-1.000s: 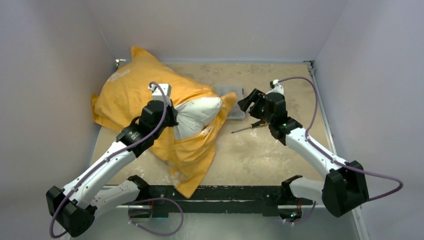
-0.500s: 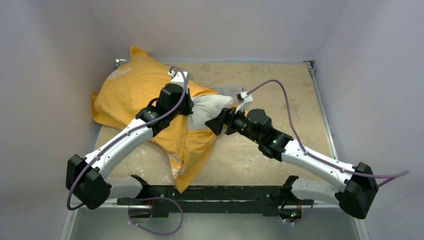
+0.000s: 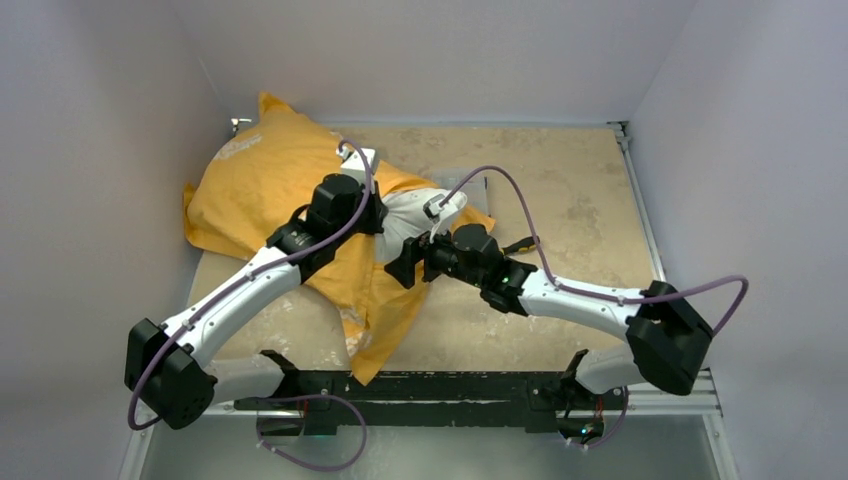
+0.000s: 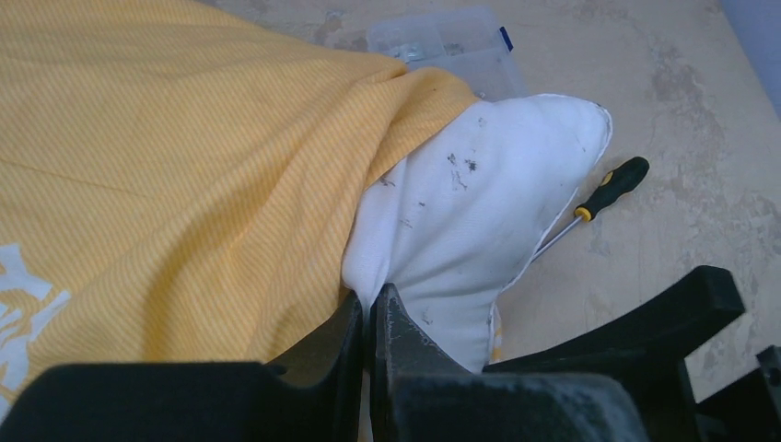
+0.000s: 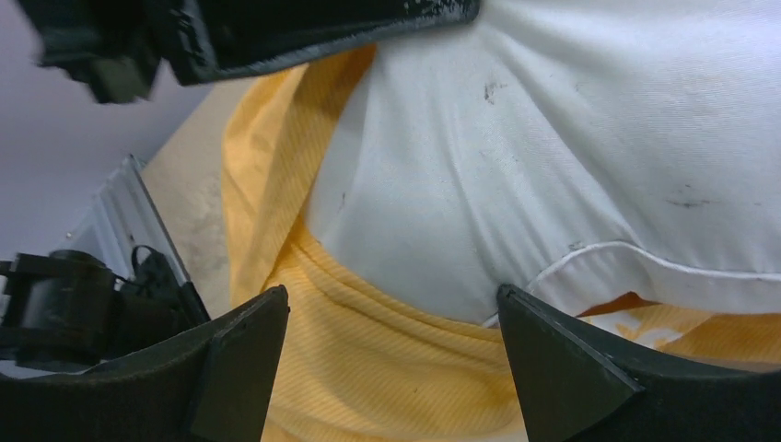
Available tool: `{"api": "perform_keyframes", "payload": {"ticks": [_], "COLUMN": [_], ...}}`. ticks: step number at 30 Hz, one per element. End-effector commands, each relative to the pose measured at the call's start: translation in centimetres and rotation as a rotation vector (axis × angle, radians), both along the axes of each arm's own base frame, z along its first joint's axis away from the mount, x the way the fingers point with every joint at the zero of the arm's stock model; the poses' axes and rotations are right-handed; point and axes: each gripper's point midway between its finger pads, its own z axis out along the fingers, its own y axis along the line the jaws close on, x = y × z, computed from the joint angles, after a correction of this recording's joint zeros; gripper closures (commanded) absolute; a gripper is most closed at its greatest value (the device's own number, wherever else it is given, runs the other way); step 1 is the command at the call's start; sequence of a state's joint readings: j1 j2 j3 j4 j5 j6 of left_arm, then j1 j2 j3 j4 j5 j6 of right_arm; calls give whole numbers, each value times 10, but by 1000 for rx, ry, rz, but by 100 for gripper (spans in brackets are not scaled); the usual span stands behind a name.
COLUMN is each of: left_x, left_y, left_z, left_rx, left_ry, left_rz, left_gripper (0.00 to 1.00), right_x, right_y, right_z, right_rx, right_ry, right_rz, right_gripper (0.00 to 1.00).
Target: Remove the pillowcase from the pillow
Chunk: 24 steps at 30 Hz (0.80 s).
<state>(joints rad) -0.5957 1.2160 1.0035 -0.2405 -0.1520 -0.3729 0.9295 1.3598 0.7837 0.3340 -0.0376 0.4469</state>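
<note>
Beige, stained tabletop (image 3: 570, 200) carries the orange pillowcase (image 3: 260, 180) at its far left, the white pillow (image 3: 410, 212) bulging from its open end toward the middle. Right where orange meets white the left hand (image 4: 370, 308) is clenched, though which cloth it pinches I cannot tell. The right hand (image 5: 396, 364) is spread wide, its fingers flanking the pillow's corner.

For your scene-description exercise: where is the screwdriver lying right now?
In the left wrist view, the screwdriver lies on the table at right, just beside the exposed white corner of the pillow.
</note>
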Motion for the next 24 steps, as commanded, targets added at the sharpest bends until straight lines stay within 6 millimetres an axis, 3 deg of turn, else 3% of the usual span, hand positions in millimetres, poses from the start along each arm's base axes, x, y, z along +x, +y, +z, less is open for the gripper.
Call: {"api": "perform_keyframes", "payload": {"ticks": [1,8,12,18,24], "left_x": [9,18,33,64,93], "left_y": [1,5,4,-1,-9], "left_z": [36,32,39,67,82], "left_rx": [-47,-45,-53,-70,-96], "left_ry": [-137,-131,-123,-162,-198], "left_rz": [-6,28,69,145,202], "left_gripper": [100,100,100,100,100], "right_x": [6,-38,-66,-93,-95], "right_y": [20,48,57,55,41], "right_z": [27,1,-25,-36,-42], "right_rx": [59,49,12,11,1], "right_ry": [-116,-84,-23,33,65], "right_rz": [57,275,344,369,319], "right_gripper": [13,16,28,40,45]}}
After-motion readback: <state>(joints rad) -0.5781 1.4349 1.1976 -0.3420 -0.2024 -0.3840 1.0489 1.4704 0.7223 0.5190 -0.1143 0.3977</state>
